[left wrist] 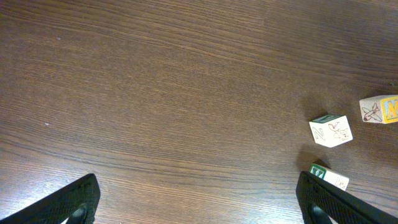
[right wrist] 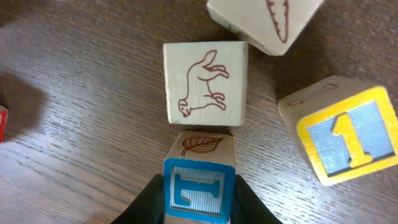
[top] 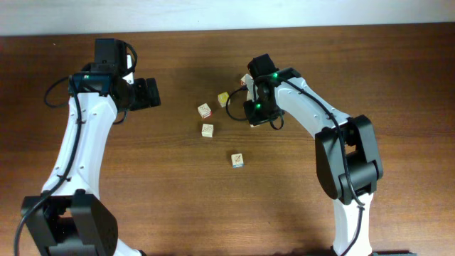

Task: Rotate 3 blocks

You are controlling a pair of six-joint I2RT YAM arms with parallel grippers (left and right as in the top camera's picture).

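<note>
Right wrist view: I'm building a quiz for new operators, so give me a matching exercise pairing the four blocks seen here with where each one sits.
Blocks:
1. animal-drawing block
2. number 1 block
3. blue-framed block
4. carrot-drawing block

Places:
A. top edge, partly cut off
B. between the fingers of the right gripper
C. right side, tilted, yellow frame
D. centre of the picture

Pairs: 1-D, 2-C, 3-B, 4-A.
</note>
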